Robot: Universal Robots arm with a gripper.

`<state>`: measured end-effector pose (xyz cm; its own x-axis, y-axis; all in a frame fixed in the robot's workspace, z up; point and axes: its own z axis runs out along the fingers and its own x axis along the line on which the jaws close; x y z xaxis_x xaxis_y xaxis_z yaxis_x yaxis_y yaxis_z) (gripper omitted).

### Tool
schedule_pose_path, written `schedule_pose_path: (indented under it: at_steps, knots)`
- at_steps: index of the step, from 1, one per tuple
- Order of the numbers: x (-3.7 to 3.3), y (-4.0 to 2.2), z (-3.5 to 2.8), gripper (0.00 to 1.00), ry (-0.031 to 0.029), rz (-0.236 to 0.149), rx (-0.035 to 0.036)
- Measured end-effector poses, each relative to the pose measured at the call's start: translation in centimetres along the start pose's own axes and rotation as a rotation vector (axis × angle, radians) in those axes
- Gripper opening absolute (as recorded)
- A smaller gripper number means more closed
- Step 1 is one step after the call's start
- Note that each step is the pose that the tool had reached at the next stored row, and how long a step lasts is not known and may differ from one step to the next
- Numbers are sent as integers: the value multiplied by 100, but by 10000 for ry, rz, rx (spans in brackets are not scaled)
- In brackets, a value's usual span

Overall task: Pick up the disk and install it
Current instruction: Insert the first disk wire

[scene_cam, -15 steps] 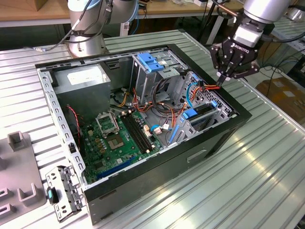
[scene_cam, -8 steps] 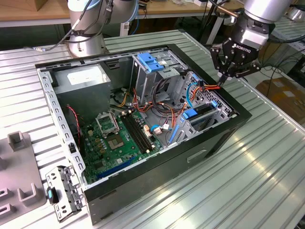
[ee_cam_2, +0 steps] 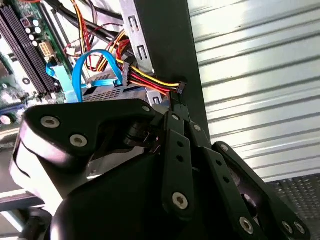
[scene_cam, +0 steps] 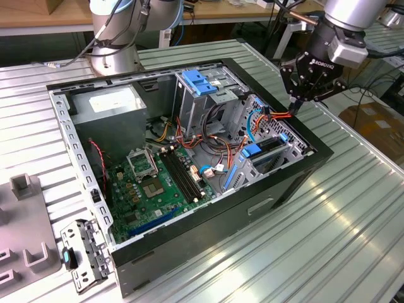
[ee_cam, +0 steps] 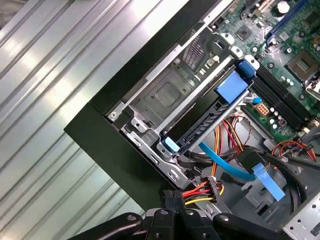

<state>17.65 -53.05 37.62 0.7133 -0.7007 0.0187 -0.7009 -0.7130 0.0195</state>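
Ribbed metal table [scene_cam: 353,214] carries an open case [scene_cam: 208,230] lying on its side in the exterior view; the disk [scene_cam: 265,151] sits on edge in the cage [scene_cam: 290,142] at the case's corner toward the exterior view's right, blue rails showing; the gripper [scene_cam: 295,104] hangs just above that corner, its fingers drawn to a narrow point; wires [scene_cam: 278,117] run between tip and cage, while the board [scene_cam: 151,183], the supply [scene_cam: 110,104] and a blue latch [scene_cam: 199,82] lie well apart; a bracket [scene_cam: 85,252] rests on the table beside the case. In the second wrist view the gripper [ee_cam_2: 175,102] is pinched narrow with a black plug [ee_cam_2: 180,89] right at its tips, red, yellow and black wires trailing from it; whether the plug is truly clamped I cannot tell; a blue cable [ee_cam_2: 75,70] loops just beside. In the first wrist view the disk [ee_cam: 202,125] shows as a dark edge between blue rail ends inside the cage [ee_cam: 165,95]; the wires [ee_cam: 200,192] and the cable [ee_cam: 225,162] cross near its open end. I judge the disk dense, stiff, smooth-faced and intolerant of knocks; the best hold is across its long sides on the rails, off label and circuit side; the cables crowd that approach and could snag.
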Motion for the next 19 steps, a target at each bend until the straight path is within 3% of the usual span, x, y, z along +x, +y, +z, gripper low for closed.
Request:
schedule_pose_path:
  at_steps: [2,5,8,16,19]
  knots:
    - [6,-6,2,11,7,-377,7]
    - [29,-31,5,11,11,-583,11]
    - [35,-38,17,30,15,-682,11]
    - [34,-40,114,30,18,-826,13]
    - [34,-40,102,17,13,-865,19]
